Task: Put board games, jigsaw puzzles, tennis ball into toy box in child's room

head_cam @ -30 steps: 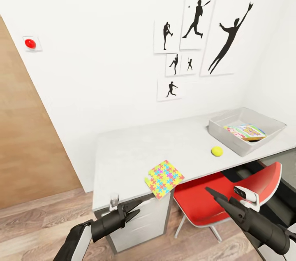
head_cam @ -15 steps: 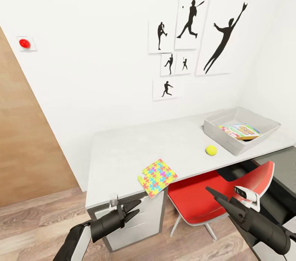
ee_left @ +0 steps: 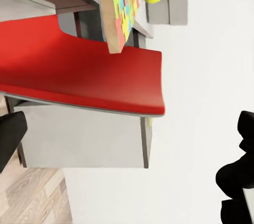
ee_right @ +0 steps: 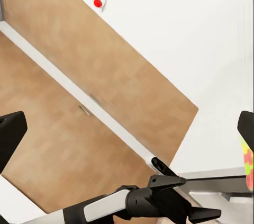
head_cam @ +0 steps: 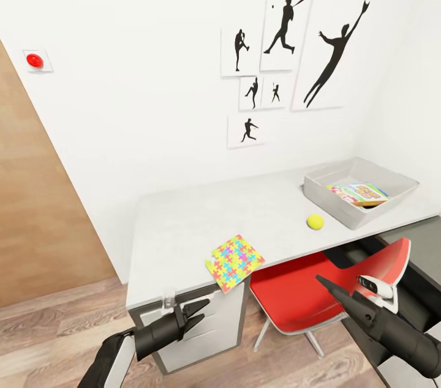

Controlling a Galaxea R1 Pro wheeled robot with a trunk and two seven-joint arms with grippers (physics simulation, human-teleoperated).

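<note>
Puzzle (head_cam: 235, 262) lies at the table's (head_cam: 184, 223) front edge, one corner overhanging in front of the white drawers. Ball (head_cam: 315, 221) sits on the tabletop near the toy box (head_cam: 324, 198), apart from it; a colourful game box (head_cam: 358, 193) lies inside that box. Left gripper (head_cam: 197, 311) hangs before the white drawers (head_cam: 202, 339), fingers spread. Right gripper (head_cam: 324, 284) hovers over the chair; whether its fingers are parted I cannot tell. Silhouette pictures (head_cam: 288, 63) hang above the table.

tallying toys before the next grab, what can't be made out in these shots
- Toy box contents, head view: one colourful box shows; anything under it is hidden by the near wall.
- Second jigsaw puzzle: one puzzle visible.
- Table, head view: right end cut off by the picture edge.
</note>
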